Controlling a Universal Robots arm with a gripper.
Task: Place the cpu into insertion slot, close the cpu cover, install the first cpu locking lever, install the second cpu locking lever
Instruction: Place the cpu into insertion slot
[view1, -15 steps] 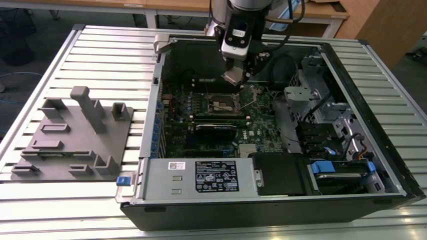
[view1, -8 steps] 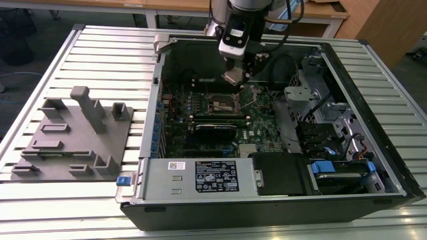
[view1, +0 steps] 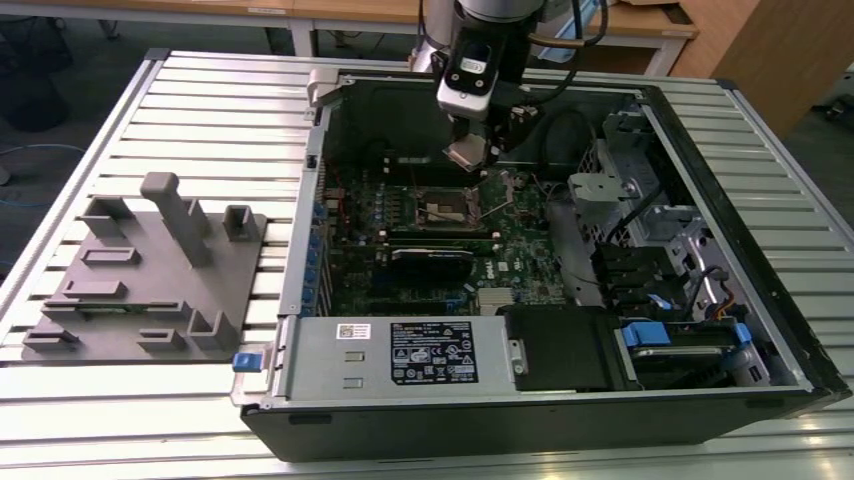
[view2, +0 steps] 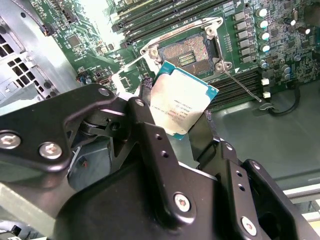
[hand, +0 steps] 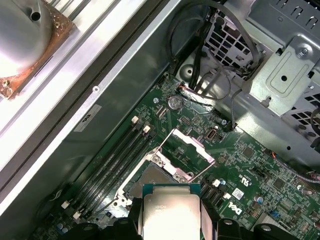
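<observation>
Slatted metal bench (view1: 200, 100), open black computer case (view1: 534, 425): first step unfinished.
Upper centre in the exterior view, the black pincer (view1: 473, 152) pinches the flat grey square cpu (view2: 184, 106) above the silver-rimmed insertion slot (view2: 187, 52); thin silvery cpu cover (hand: 192, 141) raised, nothing latched.

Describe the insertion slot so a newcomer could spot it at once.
Inside the open computer case, find the green motherboard. The insertion slot lies near the hand holding the cpu: square, silvery-rimmed, unlike the long black memory slots beside it.
</observation>
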